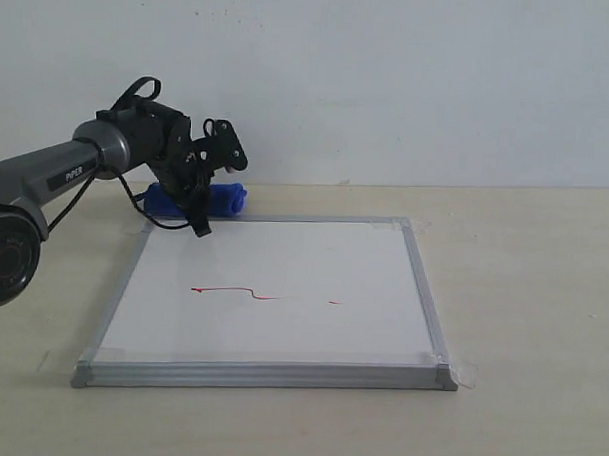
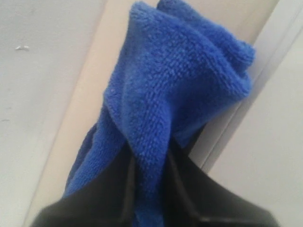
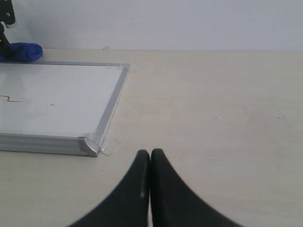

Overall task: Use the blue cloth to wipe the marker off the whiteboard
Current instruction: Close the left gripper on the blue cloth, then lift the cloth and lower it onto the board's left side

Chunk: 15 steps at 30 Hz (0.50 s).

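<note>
The exterior view is showing the left arm reaching to the blue cloth, just beyond the far left corner of the whiteboard. The red marker line is running across the board's middle. Only the left wrist view is showing the left gripper pinching the cloth between its jaws. Only the right wrist view is showing the right gripper, over the table by the board's taped corner, jaws pressed together and holding nothing.

Exterior frontal; wrist cams low (whiteboard shared).
</note>
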Motion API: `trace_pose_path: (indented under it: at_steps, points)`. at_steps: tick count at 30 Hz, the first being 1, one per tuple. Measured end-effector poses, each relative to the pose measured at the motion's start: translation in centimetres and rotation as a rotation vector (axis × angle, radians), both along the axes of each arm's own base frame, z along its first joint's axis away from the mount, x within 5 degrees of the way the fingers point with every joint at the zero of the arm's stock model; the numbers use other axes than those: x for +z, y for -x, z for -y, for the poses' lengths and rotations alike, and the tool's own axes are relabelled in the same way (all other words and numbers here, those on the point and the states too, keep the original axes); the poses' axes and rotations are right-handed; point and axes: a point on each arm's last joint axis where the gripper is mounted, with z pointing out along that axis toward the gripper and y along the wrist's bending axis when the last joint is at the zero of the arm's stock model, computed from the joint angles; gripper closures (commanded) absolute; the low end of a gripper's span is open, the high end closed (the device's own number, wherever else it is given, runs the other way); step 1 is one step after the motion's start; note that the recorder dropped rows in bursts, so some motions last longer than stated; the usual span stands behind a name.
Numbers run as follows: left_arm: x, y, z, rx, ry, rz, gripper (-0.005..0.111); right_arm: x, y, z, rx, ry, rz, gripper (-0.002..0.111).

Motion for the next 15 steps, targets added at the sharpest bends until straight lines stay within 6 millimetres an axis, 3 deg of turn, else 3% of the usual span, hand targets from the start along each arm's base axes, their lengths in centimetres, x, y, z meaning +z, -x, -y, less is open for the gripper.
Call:
trace_pose_path:
  at_steps: [4,10,15]
  points:
    - [1.6,0.3,0.1,0.063,0.062,-0.004,0.103,0.0,0.0,0.0,0.0,0.0,0.0,0.108]
    - [7.1,1.6,0.2,0.137,0.166,-0.011,0.103,0.0,0.0,0.0,0.0,0.0,0.0,0.108]
    - [10.4,3.6,0.3,0.18,0.247,-0.128,0.103,0.0,0.0,0.0,0.0,0.0,0.0,0.108]
